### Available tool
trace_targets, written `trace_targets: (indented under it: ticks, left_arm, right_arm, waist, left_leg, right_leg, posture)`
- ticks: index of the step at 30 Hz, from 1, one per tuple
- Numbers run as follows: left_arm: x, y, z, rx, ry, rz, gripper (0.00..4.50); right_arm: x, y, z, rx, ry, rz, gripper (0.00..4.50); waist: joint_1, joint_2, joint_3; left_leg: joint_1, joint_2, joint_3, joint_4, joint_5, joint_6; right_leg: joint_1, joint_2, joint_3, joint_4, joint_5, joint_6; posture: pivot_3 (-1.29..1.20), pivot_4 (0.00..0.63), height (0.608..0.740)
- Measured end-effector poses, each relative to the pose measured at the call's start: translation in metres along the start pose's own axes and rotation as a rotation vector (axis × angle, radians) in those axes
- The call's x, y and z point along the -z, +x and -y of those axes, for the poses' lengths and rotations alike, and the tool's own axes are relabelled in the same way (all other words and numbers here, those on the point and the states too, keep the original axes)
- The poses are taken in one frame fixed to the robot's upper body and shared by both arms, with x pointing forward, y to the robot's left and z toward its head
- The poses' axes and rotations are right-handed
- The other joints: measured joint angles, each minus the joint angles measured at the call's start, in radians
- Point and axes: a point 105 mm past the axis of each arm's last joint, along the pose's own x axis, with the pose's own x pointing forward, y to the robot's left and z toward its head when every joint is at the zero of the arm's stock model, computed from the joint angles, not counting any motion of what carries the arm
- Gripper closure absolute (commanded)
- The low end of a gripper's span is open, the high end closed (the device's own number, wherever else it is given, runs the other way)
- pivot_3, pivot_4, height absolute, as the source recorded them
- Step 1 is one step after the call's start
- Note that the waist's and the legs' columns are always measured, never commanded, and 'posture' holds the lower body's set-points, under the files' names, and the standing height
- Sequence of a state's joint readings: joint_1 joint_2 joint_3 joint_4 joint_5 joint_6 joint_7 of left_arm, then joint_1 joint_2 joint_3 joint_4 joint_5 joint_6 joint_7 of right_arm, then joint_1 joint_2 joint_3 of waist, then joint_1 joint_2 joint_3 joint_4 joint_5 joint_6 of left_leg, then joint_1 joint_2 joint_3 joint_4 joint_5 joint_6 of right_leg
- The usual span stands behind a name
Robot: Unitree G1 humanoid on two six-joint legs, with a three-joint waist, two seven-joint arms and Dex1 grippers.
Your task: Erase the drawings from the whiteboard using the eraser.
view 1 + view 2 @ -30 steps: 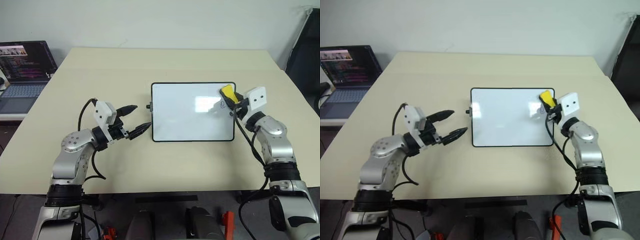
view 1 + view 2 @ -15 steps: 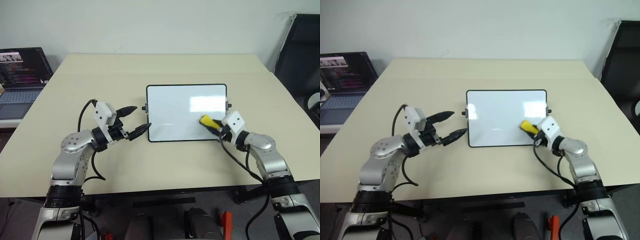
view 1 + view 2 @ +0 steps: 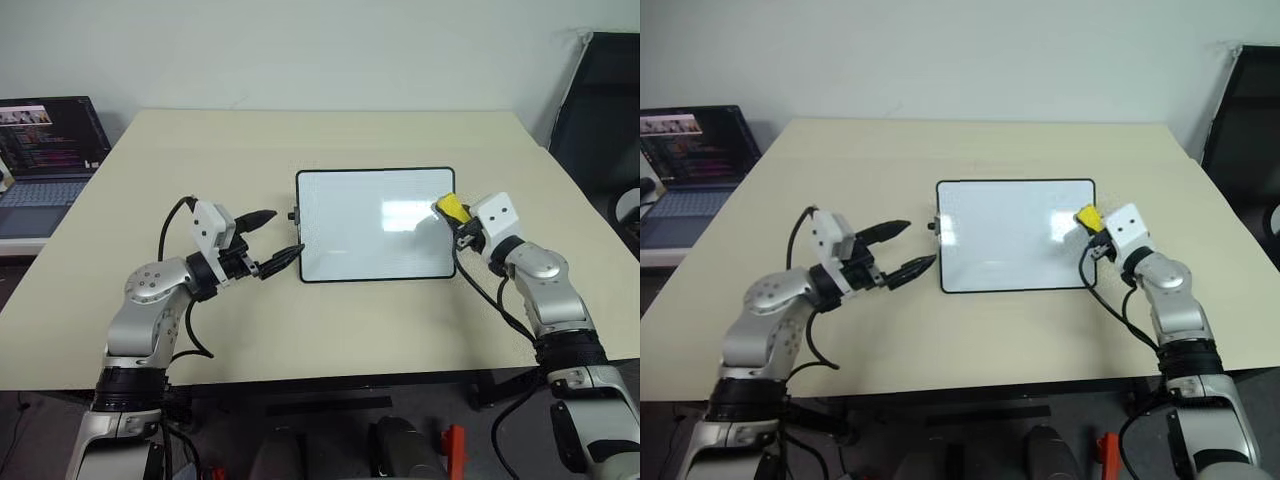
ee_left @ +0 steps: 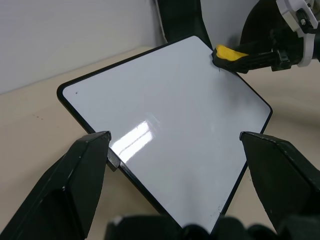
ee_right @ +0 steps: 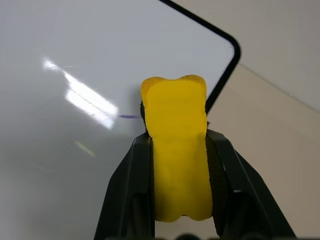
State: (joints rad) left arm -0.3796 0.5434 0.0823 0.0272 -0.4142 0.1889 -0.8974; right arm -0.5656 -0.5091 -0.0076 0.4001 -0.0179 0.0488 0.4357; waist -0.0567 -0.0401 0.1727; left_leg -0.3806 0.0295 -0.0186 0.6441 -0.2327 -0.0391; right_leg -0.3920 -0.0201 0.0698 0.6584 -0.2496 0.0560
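**Eraser on the board's right edge, one faint mark left**

Your right hand (image 3: 458, 218) is clamped tight on the eraser (image 3: 452, 208), jaws squeezing its yellow sides, and its dark end sits on the whiteboard (image 3: 370, 240) close to the upper right corner. The board lies flat mid-bench (image 3: 330, 140), and most of its white face reads clean. Look just past the eraser's tip: a thin purple stroke (image 5: 129, 116), the last of the drawings as far as you can tell (glare hides part of the surface). So you're in the wiping step, nearly done by the look of it. Your left hand (image 3: 276, 243) hovers spread and empty at the board's left edge, one fingertip beside the frame. Next, slide the eraser across that stroke, pressing flat, and mind the board doesn't skid.
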Motion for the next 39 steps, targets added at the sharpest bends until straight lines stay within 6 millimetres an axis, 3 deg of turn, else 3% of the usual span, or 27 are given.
trace_targets:
  ticks: [8,15,17,22,26,29,39]
  left_arm:
    - [0.002,0.0,-0.002,0.001,-0.006,-0.004,0.0]
    - [0.002,0.001,-0.001,0.004,-0.007,-0.002,0.0]
    - [0.002,0.001,-0.001,0.004,-0.007,-0.002,0.0]
    - [0.002,0.001,-0.001,0.004,-0.008,-0.001,0.0]
    - [0.002,0.002,0.001,0.006,-0.011,0.003,0.0]
    - [0.003,0.002,0.0,0.006,-0.01,0.001,0.0]
    - [0.006,0.002,-0.003,-0.002,-0.008,-0.005,0.0]
  right_arm:
    - [-0.003,-0.001,-0.005,-0.016,0.001,0.004,3.51]
    - [-0.013,-0.013,-0.087,-0.385,0.013,0.001,3.51]
    - [-0.013,-0.016,-0.096,-0.428,0.018,-0.009,3.51]
    - [-0.011,-0.012,-0.082,-0.356,-0.002,-0.024,3.51]
    - [-0.006,-0.009,-0.025,-0.155,-0.042,-0.066,3.51]
    - [0.003,-0.015,0.002,-0.066,-0.052,-0.096,3.51]
    - [0.005,-0.022,0.005,-0.054,-0.055,-0.091,3.51]
  waist:
    - [0.0,0.0,0.0]
    - [-0.005,0.001,0.001]
    - [-0.002,0.001,0.001]
    - [0.002,0.001,0.001]
    - [0.003,0.001,0.001]
    - [0.006,0.001,0.001]
    - [0.017,0.0,0.001]
  left_leg:
    - [0.0,0.0,0.0,0.001,0.0,0.0]
    - [-0.003,0.001,-0.001,-0.004,0.0,0.0]
    - [-0.004,0.001,-0.001,-0.004,0.0,0.0]
    - [-0.004,0.0,-0.001,-0.003,0.0,0.0]
    - [-0.003,0.0,-0.001,-0.001,0.0,0.0]
    - [-0.003,0.0,-0.001,-0.001,0.0,0.0]
    - [-0.003,0.0,-0.001,-0.002,0.0,0.0]
  right_leg:
    - [0.001,0.0,0.0,-0.001,-0.001,-0.002]
    - [-0.004,0.0,-0.001,0.0,0.0,0.001]
    - [-0.004,0.0,-0.001,-0.001,0.0,0.001]
    - [-0.004,0.0,-0.001,-0.001,-0.001,0.0]
    - [-0.003,0.0,-0.001,-0.001,-0.003,-0.004]
    - [-0.002,0.0,-0.001,-0.001,-0.003,-0.004]
    - [-0.001,0.0,-0.001,-0.004,-0.003,-0.003]
  posture:
    - [0.0,0.15,0.74]
    - [0.0,0.15,0.74]
    - [0.0,0.15,0.74]
    - [0.0,0.15,0.74]
    - [0.0,0.15,0.74]
    - [0.0,0.15,0.74]
    - [0.0,0.15,0.74]
